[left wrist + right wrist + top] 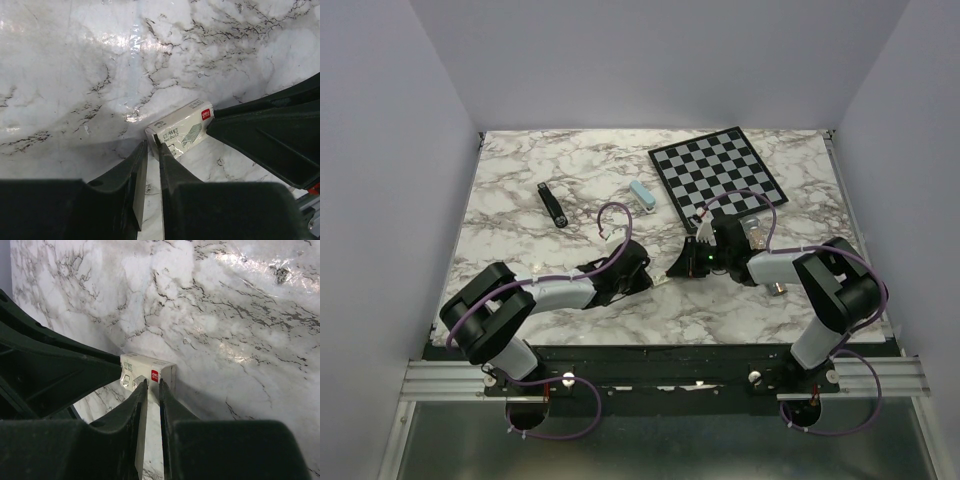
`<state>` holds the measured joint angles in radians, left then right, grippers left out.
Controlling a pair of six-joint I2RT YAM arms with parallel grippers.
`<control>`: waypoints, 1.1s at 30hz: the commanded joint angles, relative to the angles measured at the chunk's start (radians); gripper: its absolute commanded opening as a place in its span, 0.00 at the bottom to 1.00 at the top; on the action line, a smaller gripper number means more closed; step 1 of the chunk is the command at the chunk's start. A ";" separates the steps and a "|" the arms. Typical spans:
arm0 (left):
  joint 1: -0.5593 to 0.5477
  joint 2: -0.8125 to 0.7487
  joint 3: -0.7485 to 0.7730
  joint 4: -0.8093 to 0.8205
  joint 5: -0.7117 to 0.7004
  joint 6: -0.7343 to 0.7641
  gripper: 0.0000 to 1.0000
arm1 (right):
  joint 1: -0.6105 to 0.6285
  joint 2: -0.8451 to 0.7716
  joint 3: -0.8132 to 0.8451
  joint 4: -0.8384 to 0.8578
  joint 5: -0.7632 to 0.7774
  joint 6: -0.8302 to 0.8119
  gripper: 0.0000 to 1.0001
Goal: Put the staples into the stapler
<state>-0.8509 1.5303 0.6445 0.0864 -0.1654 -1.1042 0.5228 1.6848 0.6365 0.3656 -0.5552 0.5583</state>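
Dark fingers (135,175) are shown closed against a small cream box (182,130) on marble.
Left gripper (153,145) and right gripper (153,384) are each clenched to a thin slit, with tips set at opposite ends of the box; whether it is truly pinched cannot be told. The stapler (552,206) is seen lying well apart, in the upper left of the overhead frame.
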 commanded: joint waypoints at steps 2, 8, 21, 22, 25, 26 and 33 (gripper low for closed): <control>-0.007 0.027 0.032 0.013 0.046 0.001 0.22 | 0.011 0.019 -0.014 0.045 -0.072 0.014 0.21; -0.008 0.025 0.044 -0.040 0.026 -0.009 0.01 | 0.011 0.007 -0.018 0.041 -0.051 0.011 0.11; -0.005 -0.029 0.092 -0.215 -0.034 0.023 0.00 | -0.001 -0.054 -0.052 0.006 0.058 0.018 0.01; -0.005 -0.030 0.093 -0.224 -0.037 0.023 0.00 | -0.001 -0.059 -0.055 0.004 0.063 0.017 0.01; -0.005 -0.033 0.099 -0.249 -0.048 0.024 0.00 | -0.003 -0.079 -0.064 0.006 0.080 0.017 0.01; -0.005 -0.035 0.099 -0.254 -0.049 0.024 0.00 | -0.001 -0.085 -0.066 0.006 0.083 0.014 0.01; -0.005 -0.055 0.098 -0.243 -0.056 0.030 0.00 | -0.001 -0.077 -0.063 0.009 0.072 0.017 0.01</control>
<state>-0.8513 1.5131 0.7277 -0.1436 -0.1932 -1.0836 0.5205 1.6199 0.5819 0.3683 -0.5030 0.5758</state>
